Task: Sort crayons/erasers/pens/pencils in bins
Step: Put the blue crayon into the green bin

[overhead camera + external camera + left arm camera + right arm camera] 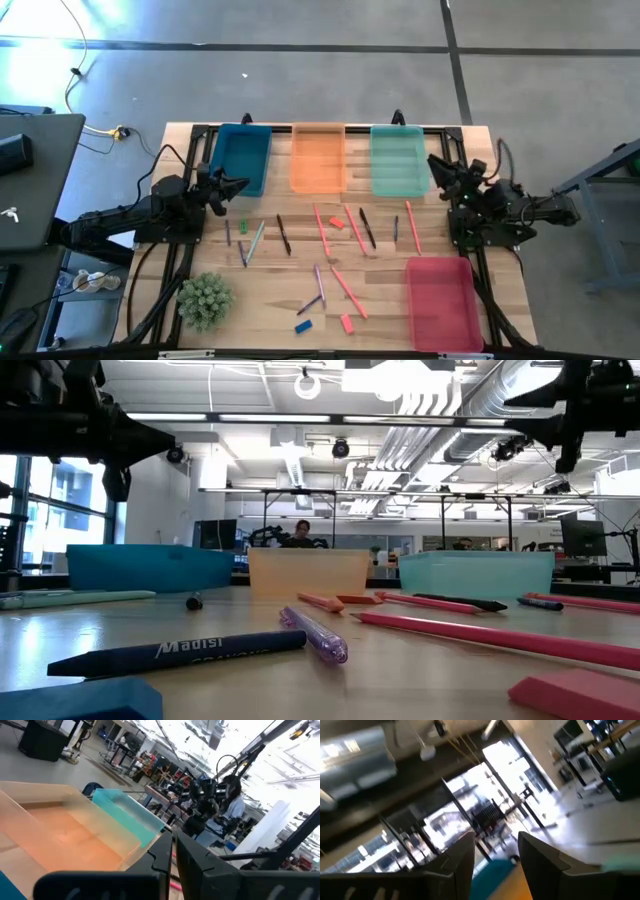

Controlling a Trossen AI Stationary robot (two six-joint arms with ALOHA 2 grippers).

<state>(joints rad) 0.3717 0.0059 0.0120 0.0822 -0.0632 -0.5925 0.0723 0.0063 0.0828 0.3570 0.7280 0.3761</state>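
Fingers: left (240,185) closed, right (436,163) apart | both near table edges

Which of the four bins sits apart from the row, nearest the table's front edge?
The pink-red bin, alone near the front right corner; blue, orange and teal line the far edge.

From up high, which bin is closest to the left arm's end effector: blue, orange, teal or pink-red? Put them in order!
Measured from the left end effector:
1. Blue bin, right beside it.
2. Orange bin, middle of the back row.
3. Teal bin, further right.
4. Pink-red bin, front right corner.
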